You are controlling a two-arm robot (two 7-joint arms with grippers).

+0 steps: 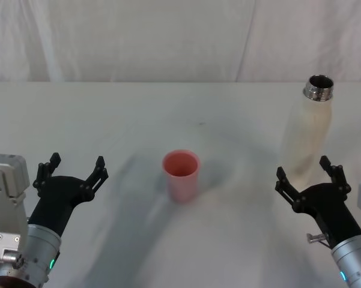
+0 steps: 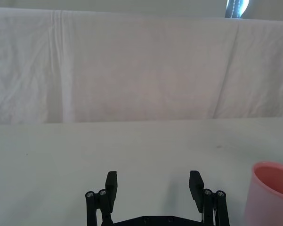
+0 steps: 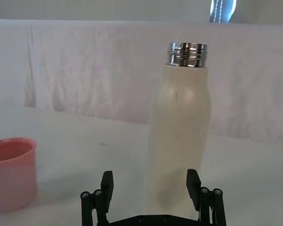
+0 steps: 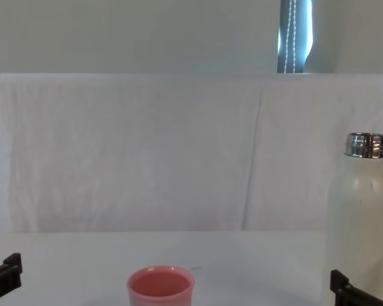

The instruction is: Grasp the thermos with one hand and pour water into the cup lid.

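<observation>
On the bare white surface (image 1: pixel 108 114), the tall cream matte thermos (image 1: pixel 306 135) stands upright at the right with its shiny threaded steel neck uncapped, ready to pour. Just before it, the right pincer (image 1: pixel 311 175) gapes open, lined up to grasp. Well apart at centre sits the small tapered pink cup lid (image 1: pixel 181 175); the left pincer (image 1: pixel 72 169) waits open nearby.

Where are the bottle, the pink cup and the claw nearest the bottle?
thermos (image 1: pixel 306 135): head view, cream body.
cup lid (image 1: pixel 181 177): head view, pink side wall.
right gripper (image 1: pixel 307 174): head view, gap between its open fingertips.
</observation>
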